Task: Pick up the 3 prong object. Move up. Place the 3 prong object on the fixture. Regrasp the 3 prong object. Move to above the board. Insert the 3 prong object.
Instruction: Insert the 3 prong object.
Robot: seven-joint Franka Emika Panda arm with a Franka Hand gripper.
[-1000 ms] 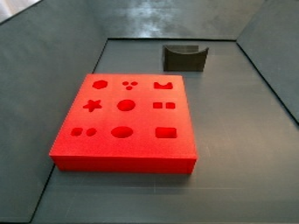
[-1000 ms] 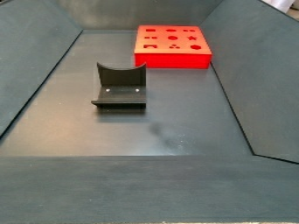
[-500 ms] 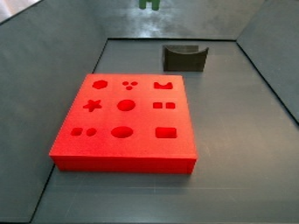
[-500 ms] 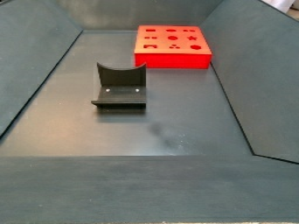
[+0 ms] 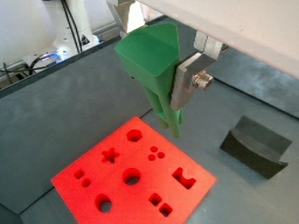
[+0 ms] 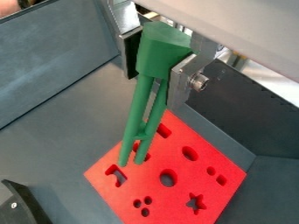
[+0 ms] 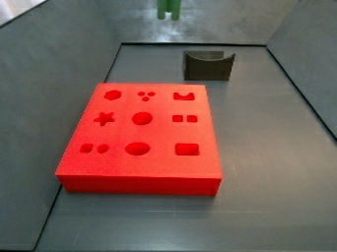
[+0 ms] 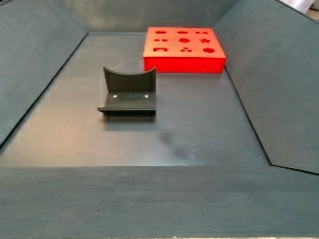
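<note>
Because I hang high above the board (image 5: 135, 171) with the 3 prong object (image 5: 156, 68) clamped in my gripper (image 5: 163, 63), the main risk I see is a mismatch at the hole: the prongs point down toward the red slab, and if I descend with them off the three-dot hole (image 5: 153, 155) or turned out of line with it, I judge they would strike the flat red surface, jam, or shove the board across the floor. The board lies on the grey floor, well apart from the fixture (image 7: 208, 65), which stands beyond its far right corner in a side view and holds nothing. A slip is the second worry: the green piece is long and tapers downward, so contact at its tips could twist it in my grip. In a side view only the green tip (image 7: 168, 8) shows at the upper edge, well above the board's far end, so I have much height to lose. My fingers (image 6: 184, 73) are silver plates pressed against the wide upper body of the green piece in both wrist views, pinching it firmly with the prongs (image 6: 136, 140) hanging free, touching nothing else.
</note>
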